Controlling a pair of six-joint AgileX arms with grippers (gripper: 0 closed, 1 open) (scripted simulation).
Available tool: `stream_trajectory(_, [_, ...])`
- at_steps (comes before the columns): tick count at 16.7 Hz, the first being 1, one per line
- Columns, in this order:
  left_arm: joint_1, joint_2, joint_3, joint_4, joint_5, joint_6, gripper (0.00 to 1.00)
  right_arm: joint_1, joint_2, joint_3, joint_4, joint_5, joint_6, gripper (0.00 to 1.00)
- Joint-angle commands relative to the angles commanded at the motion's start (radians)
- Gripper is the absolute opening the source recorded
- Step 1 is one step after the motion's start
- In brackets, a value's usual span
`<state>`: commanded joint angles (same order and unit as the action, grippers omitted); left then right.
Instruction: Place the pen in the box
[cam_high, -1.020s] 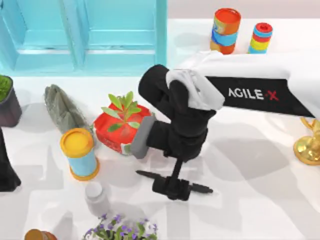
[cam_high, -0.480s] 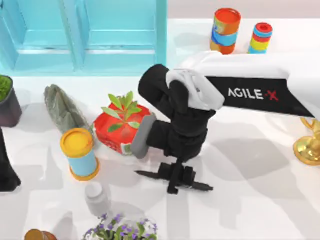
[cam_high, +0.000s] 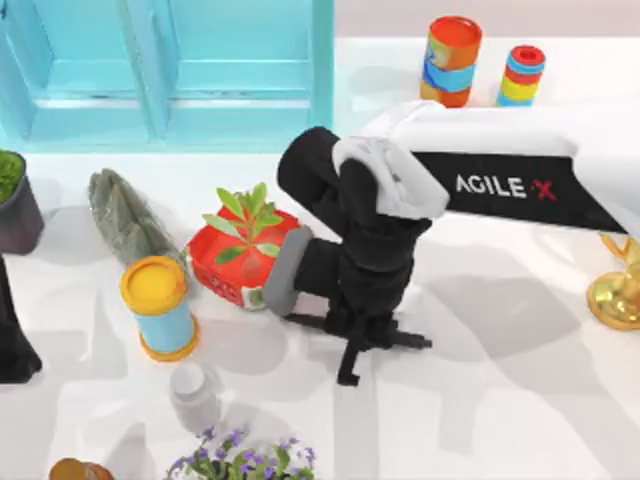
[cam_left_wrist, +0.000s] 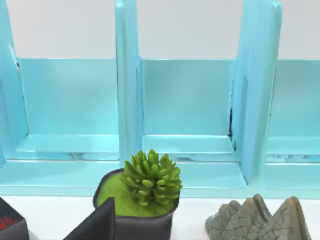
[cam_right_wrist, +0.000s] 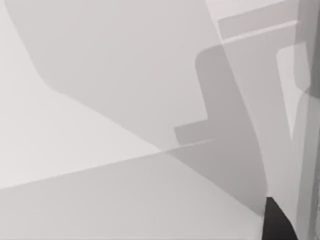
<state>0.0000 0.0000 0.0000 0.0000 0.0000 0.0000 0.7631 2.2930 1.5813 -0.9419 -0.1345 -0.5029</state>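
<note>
The pen (cam_high: 412, 342) is a slim black marker, held level just right of the red planter (cam_high: 238, 258). My right gripper (cam_high: 356, 335) is shut on the pen's middle, so just the two black ends stick out to either side. The box (cam_high: 180, 80) is a turquoise compartmented tray at the back left; its open bays (cam_left_wrist: 187, 102) face the left wrist camera. My left arm (cam_high: 12, 335) is parked at the table's left edge. The right wrist view looks down on pale table with grey shadows.
A yellow-lidded can (cam_high: 157, 305), a white bottle (cam_high: 192, 395) and purple flowers (cam_high: 240, 458) stand front left. A grey rock (cam_high: 125, 215) and a potted succulent (cam_left_wrist: 150, 180) sit before the box. Two striped cans (cam_high: 450, 60) stand at the back, a gold object (cam_high: 618, 290) at the right.
The right gripper closed on the pen and carried it a little toward the back of the table; the pen's ends now sit higher in the top view.
</note>
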Motion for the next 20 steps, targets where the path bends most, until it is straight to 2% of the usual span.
stream_trajectory(3, [0.0, 0.0, 0.0, 0.0, 0.0, 0.0, 1.0, 0.0, 0.0, 0.0, 0.0, 0.0, 0.0, 0.0])
stream_trajectory(4, [0.0, 0.0, 0.0, 0.0, 0.0, 0.0, 1.0, -0.02, -0.065, 0.027, -0.011, 0.064, -0.023, 0.0])
stream_trajectory(8, [0.0, 0.0, 0.0, 0.0, 0.0, 0.0, 1.0, -0.019, -0.082, 0.093, -0.079, 0.06, -0.024, 0.0])
stream_trajectory(14, [0.0, 0.0, 0.0, 0.0, 0.0, 0.0, 1.0, -0.021, -0.128, 0.272, -0.341, 0.063, -0.025, 0.0])
stream_trajectory(20, [0.0, 0.0, 0.0, 0.0, 0.0, 0.0, 1.0, -0.02, -0.145, 0.295, -0.363, 0.063, -0.025, 0.0])
